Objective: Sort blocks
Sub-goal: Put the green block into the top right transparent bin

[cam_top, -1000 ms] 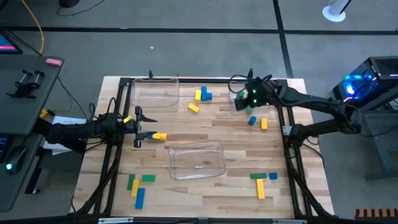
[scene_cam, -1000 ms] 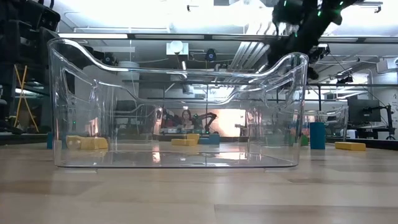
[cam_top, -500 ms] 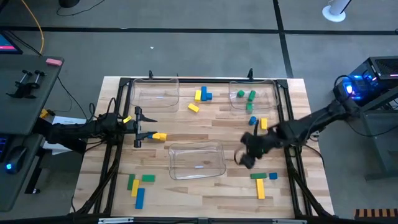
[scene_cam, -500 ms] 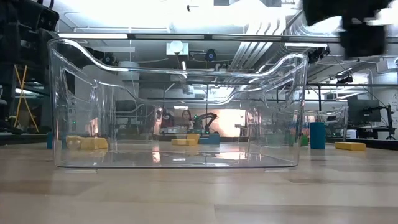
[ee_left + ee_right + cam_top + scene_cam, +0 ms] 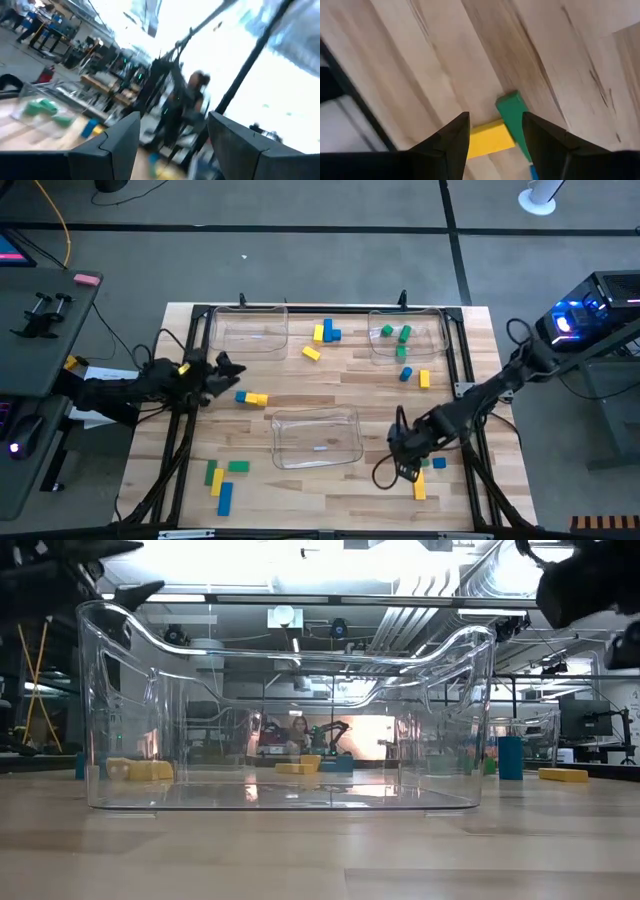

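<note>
Yellow, blue and green blocks lie scattered on the wooden table. A green block (image 5: pixel 512 116), a yellow block (image 5: pixel 487 141) and a blue block (image 5: pixel 440 463) lie together near the table's near right corner. My right gripper (image 5: pixel 408 465) hangs over them, pointing steeply down, open (image 5: pixel 495 137), with the yellow block showing below the gap and nothing touched. My left gripper (image 5: pixel 225 370) stays at the table's left side, open (image 5: pixel 172 135), tipped upward toward the room. A yellow and blue pair (image 5: pixel 250 397) lies on the table just in front of it.
Three clear bins stand on the table: centre (image 5: pixel 317 437), far left (image 5: pixel 250 330), and far right (image 5: pixel 430 335) with three green blocks (image 5: pixel 395 333) inside. More blocks lie at the far middle (image 5: pixel 325 332), right (image 5: pixel 410 375) and near left (image 5: pixel 222 480). Black frame rails run along both sides.
My right gripper has swung from over the far right bin toward the table's near edge and come down over the blocks near the right corner. My left gripper has tipped upward and rolled while staying in place at the left side.
</note>
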Tool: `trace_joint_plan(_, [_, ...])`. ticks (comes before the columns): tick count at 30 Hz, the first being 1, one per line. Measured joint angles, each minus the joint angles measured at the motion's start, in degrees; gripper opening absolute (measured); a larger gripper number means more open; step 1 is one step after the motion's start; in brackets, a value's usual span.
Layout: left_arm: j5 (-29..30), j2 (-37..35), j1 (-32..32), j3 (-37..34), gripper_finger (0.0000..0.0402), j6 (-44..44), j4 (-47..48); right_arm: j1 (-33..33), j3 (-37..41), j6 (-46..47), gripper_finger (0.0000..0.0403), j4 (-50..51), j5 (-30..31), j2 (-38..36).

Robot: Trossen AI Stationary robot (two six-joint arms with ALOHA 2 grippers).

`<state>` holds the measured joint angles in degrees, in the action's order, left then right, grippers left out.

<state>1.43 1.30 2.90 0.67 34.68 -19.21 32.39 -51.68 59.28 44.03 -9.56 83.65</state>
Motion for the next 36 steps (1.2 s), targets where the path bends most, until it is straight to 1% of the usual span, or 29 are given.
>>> trace_joint_plan(2, [1.67,0.07,0.0,0.0,0.022,3.91,-2.62,0.56,0.0,-0.42,0.0177,-0.22,-0.02,1.34])
trace_joint_plan(4, [1.51,0.07,0.02,0.0,0.022,5.83,-4.94,1.31,0.0,-0.88,0.0177,-0.43,0.05,2.07])
trace_joint_plan(8, [-1.44,0.45,0.0,0.09,0.022,8.13,-5.88,3.71,0.0,-1.34,0.0177,-0.35,2.05,3.04])
trace_joint_plan(10, [-2.86,1.59,-0.01,0.78,0.022,7.64,-4.87,5.04,0.0,-3.37,0.0177,-0.05,3.85,3.53])
trace_joint_plan(15, [-3.13,7.34,0.0,2.6,0.022,2.94,-2.98,7.04,0.0,-8.83,0.0177,-0.06,8.15,5.8])
trace_joint_plan(17, [-3.11,9.63,0.0,2.69,0.022,1.21,-3.2,7.21,0.0,-9.2,0.0177,-0.03,8.52,6.94])
trace_joint_plan(20, [-3.08,12.1,0.0,2.69,0.022,1.53,-3.23,7.19,0.0,-9.05,0.0177,-0.36,8.46,8.58])
trace_joint_plan(24, [-2.62,14.04,0.0,2.69,0.022,4.05,-3.27,7.16,0.0,-9.1,0.0177,-1.32,8.46,10.69])
trace_joint_plan(29, [-2.58,14.29,0.0,2.69,0.022,8.9,-3.42,7.18,-0.17,-10.64,0.0177,-3.14,8.46,13.19])
trace_joint_plan(32, [-2.54,14.29,0.0,2.7,0.022,11.6,-3.4,7.16,-0.33,-9.56,0.0176,-3.17,8.64,14.19])
trace_joint_plan(34, [-2.49,14.29,0.0,2.69,0.022,12.19,-3.4,6.93,-0.33,-8.44,0.0169,-3.04,8.66,14.23])
trace_joint_plan(36, [-2.48,14.29,0.0,2.69,0.022,12.17,-3.4,6.49,-0.92,-7.26,0.0145,-1.24,8.26,14.06])
